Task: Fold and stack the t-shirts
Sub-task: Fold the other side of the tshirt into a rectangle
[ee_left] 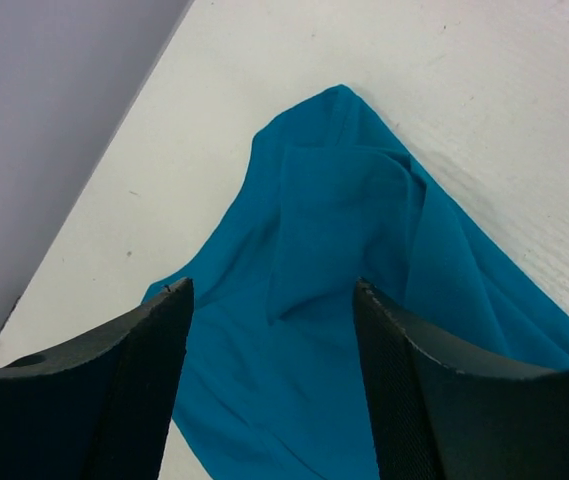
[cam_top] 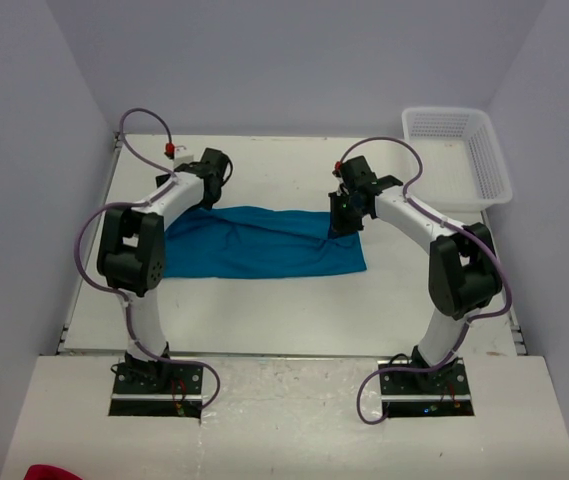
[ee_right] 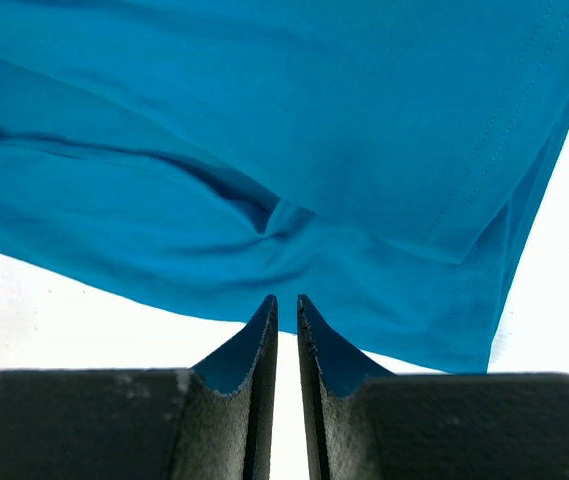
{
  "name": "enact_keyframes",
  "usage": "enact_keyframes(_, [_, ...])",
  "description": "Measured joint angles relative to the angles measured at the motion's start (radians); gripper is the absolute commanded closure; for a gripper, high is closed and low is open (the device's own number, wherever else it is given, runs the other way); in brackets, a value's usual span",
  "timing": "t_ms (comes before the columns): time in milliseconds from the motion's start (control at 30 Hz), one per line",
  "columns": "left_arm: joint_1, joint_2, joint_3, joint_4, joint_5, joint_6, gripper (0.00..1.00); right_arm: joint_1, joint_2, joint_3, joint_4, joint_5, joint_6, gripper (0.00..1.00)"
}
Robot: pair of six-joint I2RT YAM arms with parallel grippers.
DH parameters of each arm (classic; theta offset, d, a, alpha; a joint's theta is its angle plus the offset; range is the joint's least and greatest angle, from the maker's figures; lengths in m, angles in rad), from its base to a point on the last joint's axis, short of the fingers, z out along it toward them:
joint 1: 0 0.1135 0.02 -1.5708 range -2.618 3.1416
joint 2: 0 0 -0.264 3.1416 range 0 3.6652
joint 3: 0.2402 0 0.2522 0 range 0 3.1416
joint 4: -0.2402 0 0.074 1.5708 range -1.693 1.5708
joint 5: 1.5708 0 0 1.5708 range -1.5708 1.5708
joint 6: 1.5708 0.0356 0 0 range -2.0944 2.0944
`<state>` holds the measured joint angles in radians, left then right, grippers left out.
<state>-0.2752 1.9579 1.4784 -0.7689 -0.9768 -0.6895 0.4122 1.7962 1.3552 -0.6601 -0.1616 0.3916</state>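
Observation:
One teal-blue t-shirt [cam_top: 254, 245] lies folded into a long wrinkled band across the white table [cam_top: 264, 320]. My left gripper [cam_top: 212, 190] hangs over the band's far left corner. In the left wrist view this gripper [ee_left: 272, 285] is open, with the t-shirt [ee_left: 344, 250] below it and nothing between the fingers. My right gripper [cam_top: 348, 210] is at the band's far right corner. In the right wrist view its jaws stand almost together, and the gripper [ee_right: 287, 298] has its tips above the edge of the t-shirt [ee_right: 264, 120], where the creases run together.
A white mesh basket [cam_top: 492, 170] stands at the back right corner of the table. Grey walls close in the left, back and right sides. Something red [cam_top: 52, 472] pokes in at the bottom left, off the table.

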Motion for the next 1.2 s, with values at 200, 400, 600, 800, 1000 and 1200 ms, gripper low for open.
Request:
enact_keyframes(200, [0.0, 0.013, 0.008, 0.036, 0.108, 0.031, 0.54, 0.002, 0.006, 0.013, -0.015, 0.016, 0.001, 0.86])
enact_keyframes(400, [0.002, -0.003, -0.052, 0.133, 0.324, 0.068, 0.43, 0.002, 0.011, 0.024, -0.02, 0.021, 0.001, 0.86])
enact_keyframes(600, [0.026, -0.076, -0.153, 0.224, 0.503, 0.081, 0.41, 0.002, 0.011, 0.024, -0.022, 0.031, 0.0, 0.87])
enact_keyframes(800, [0.061, -0.09, -0.171, 0.296, 0.57, 0.087, 0.43, 0.002, 0.011, 0.024, -0.021, 0.031, 0.0, 0.86])
enact_keyframes(1000, [0.115, -0.09, -0.199, 0.349, 0.614, 0.109, 0.48, 0.002, 0.011, 0.024, -0.021, 0.031, 0.0, 0.86])
enact_keyframes(1200, [0.159, -0.07, -0.208, 0.386, 0.655, 0.129, 0.6, 0.002, 0.011, 0.024, -0.021, 0.031, 0.0, 0.86])
